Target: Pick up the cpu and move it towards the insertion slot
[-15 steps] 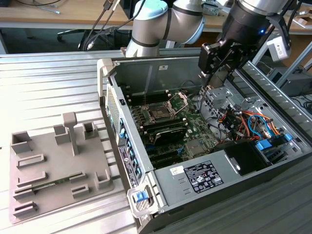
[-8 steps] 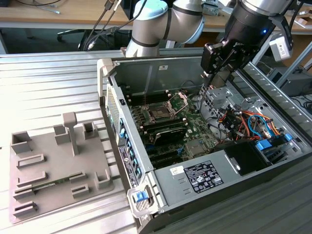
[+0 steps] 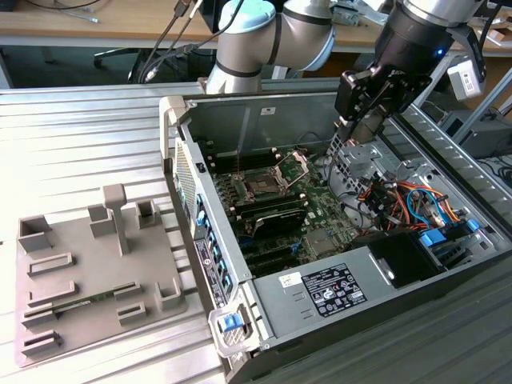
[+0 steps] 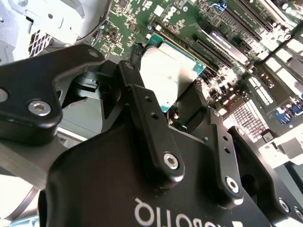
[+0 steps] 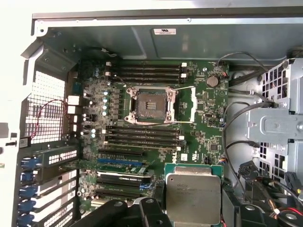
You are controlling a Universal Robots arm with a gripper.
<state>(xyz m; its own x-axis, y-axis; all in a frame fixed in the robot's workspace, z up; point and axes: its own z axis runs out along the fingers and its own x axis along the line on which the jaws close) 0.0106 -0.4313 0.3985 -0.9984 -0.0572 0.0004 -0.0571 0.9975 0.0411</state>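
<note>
End effector clamped on the cpu, held above the green board, apart from the open slot.

Cpu (silvery top) in the end effector, apart from the insertion slot

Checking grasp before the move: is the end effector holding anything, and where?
Yes: the end effector holds the cpu, fingers clamped on two opposite edges, silvery top exposed, above the board.
</note>
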